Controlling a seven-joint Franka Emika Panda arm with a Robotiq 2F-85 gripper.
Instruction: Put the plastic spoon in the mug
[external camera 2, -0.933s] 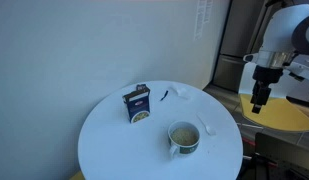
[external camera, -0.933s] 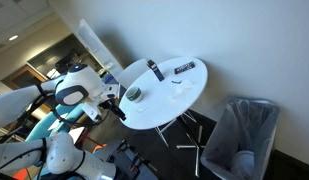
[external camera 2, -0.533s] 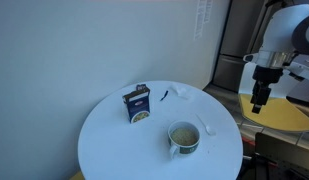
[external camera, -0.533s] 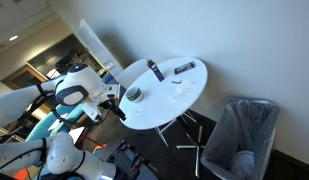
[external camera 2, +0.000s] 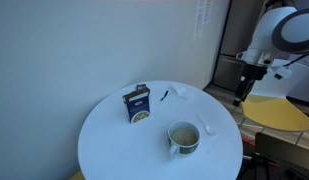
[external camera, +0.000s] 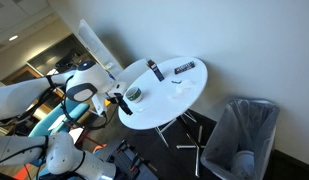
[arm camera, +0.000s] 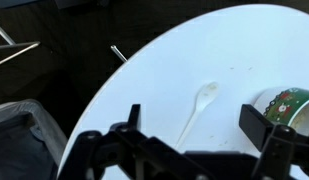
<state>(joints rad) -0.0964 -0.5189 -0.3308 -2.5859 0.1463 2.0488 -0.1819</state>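
The white plastic spoon (arm camera: 197, 106) lies flat on the round white table (arm camera: 234, 45), bowl end away from me. It also shows in an exterior view (external camera 2: 206, 127), just beside the mug. The squat mug (external camera 2: 183, 137) stands near the table's edge; it also shows in an exterior view (external camera: 134, 94) and at the wrist view's right edge (arm camera: 290, 102). My gripper (arm camera: 197, 120) is open and empty, above the table edge with the spoon's handle between its fingers in view. It shows in both exterior views (external camera: 122, 101) (external camera 2: 240, 94), beside the table.
A blue box (external camera 2: 137, 104) stands upright behind the mug, with a small dark item (external camera 2: 164, 96) and a white item (external camera 2: 181, 92) beyond. One long black bar lies on the table's far side. A bin with a clear plastic liner stands on the floor.
The arm has moved in towards the table edge, nearer the mug and spoon. The gripper stays open. Nothing on the table has moved.
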